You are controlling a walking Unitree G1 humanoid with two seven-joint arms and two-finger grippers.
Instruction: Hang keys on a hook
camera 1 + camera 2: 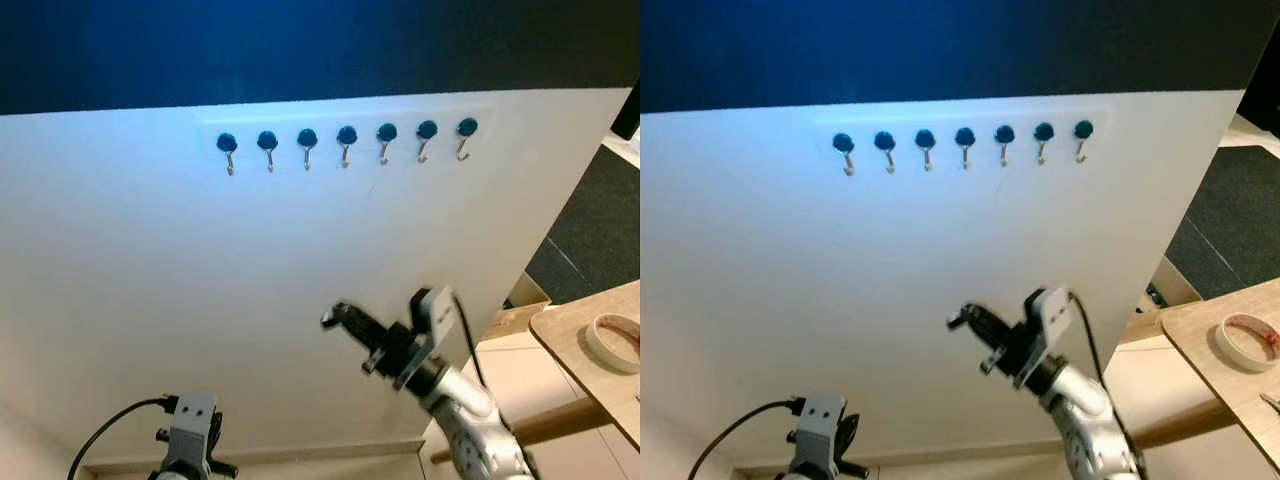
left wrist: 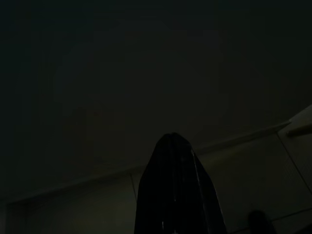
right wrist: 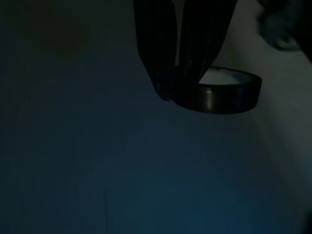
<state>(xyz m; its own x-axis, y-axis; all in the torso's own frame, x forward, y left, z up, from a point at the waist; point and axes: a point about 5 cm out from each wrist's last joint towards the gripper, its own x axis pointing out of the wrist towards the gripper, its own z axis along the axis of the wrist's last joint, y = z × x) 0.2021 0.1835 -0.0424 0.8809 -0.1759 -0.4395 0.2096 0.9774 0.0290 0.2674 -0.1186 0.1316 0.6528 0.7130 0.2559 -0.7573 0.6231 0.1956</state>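
Note:
Several small metal hooks (image 1: 346, 143) on round blue bases hang in a row high on the white wall (image 1: 150, 300). My right gripper (image 1: 338, 317) is raised in front of the wall, well below the row and under its middle hooks. It is shut on a dark ring (image 3: 219, 92), clamped by its rim between the black fingers (image 3: 158, 53); in the head views this shows as a small grey piece at the fingertips. My left arm (image 1: 190, 440) hangs low at the bottom left, its dark fingers (image 2: 175, 195) pressed together with nothing in them.
A wooden table (image 1: 580, 350) juts in at the right with a roll of tape (image 1: 613, 340) on it. Behind it lies a dark floor mat (image 1: 595, 220). A dark blue band (image 1: 300, 40) tops the wall.

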